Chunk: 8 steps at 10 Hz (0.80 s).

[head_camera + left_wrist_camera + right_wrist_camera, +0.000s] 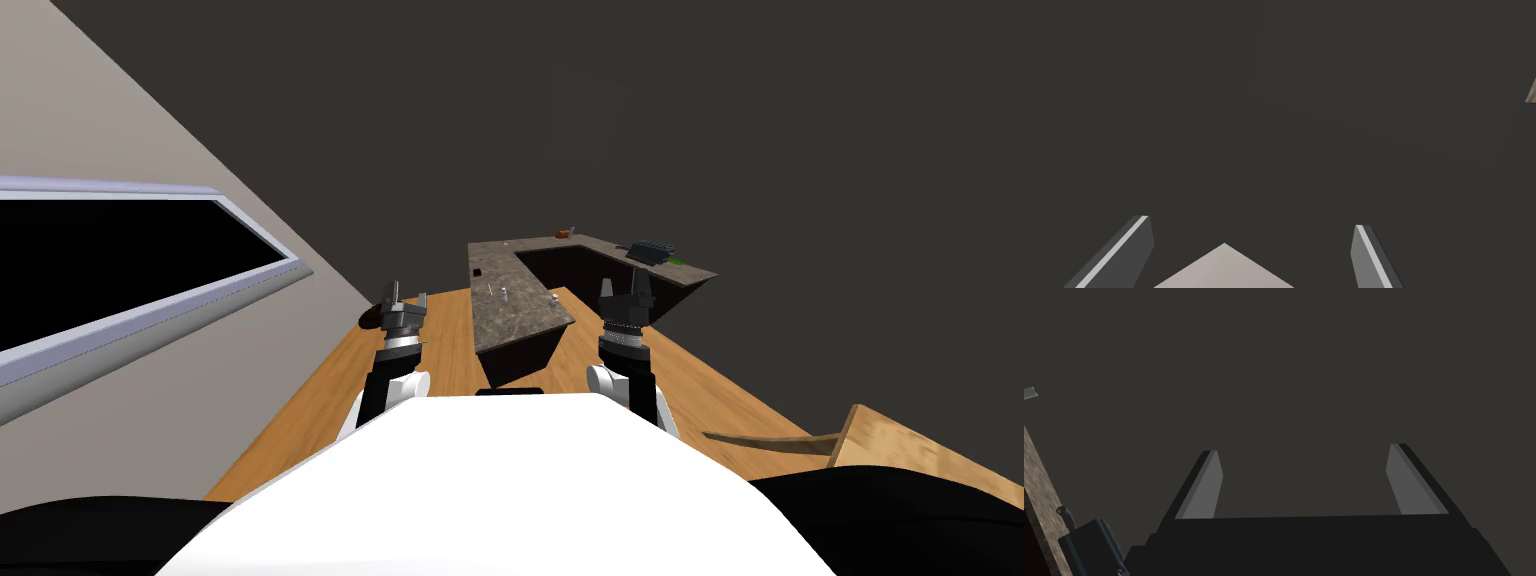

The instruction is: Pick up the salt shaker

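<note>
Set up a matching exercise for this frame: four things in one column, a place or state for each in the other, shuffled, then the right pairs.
Things
1. salt shaker
2. dark boxy object
3. left gripper
4. window frame

Places or states
A. open, left of the counter's near end
B. on the left wall, around a black area
C. small and white, on the counter's near leg
D. on the counter's far right leg, beside a green item

Pairs: 1-C, 2-D, 3-A, 4-B

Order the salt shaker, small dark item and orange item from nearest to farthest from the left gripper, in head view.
1. salt shaker, on the counter's near run.
2. small dark item, farther along it.
3. orange item, far back corner.
</note>
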### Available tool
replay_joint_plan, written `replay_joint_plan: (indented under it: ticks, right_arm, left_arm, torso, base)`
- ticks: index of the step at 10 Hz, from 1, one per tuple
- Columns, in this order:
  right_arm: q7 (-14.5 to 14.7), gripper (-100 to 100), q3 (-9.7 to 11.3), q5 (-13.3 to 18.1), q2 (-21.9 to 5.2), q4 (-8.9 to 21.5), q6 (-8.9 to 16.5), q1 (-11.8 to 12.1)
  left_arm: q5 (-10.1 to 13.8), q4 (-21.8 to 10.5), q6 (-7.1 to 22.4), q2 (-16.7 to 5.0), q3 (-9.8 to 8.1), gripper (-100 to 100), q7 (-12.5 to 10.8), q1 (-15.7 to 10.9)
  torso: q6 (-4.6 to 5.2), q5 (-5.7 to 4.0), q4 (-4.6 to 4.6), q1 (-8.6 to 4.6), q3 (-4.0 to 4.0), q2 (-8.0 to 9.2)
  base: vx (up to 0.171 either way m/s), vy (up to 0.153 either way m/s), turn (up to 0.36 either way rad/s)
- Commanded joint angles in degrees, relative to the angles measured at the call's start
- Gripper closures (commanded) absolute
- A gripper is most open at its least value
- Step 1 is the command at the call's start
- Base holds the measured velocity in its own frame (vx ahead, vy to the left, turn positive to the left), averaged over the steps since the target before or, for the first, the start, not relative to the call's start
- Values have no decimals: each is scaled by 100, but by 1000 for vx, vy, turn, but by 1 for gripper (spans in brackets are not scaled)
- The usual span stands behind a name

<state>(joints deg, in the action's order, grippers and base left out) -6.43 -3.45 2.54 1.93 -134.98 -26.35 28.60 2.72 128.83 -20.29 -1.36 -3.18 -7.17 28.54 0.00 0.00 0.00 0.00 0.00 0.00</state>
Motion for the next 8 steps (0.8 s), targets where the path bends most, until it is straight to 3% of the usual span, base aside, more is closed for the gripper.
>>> replay_joint_plan:
  ticks: [1, 4, 7, 8]
  right_arm:
    - [0, 0, 0, 0, 0, 0, 0, 0]
    - [0, 0, 1, 0, 1, 0, 0, 0]
    - [0, 0, 1, 0, 1, 0, 0, -1]
    - [0, 0, 1, 0, 1, 0, 0, -1]
  left_arm:
    - [38, -97, 160, -259, -117, -100, -64, -104]
    - [125, -322, 537, -560, -400, -100, -214, -346]
    - [252, -634, 1028, -802, -806, -100, -431, -691]
    - [252, -634, 1084, -802, -806, -100, -431, -691]
  torso:
    - [0, 0, 0, 0, 0, 0]
    - [0, -6, 3, -25, 7, 12]
    - [-1, -8, 4, -38, 12, 22]
    - [1, -9, 6, -39, 14, 25]
  base:
    - [-19, -39, 18]
    - [-34, -74, 32]
    - [-61, -105, 45]
    - [-47, -74, 9]
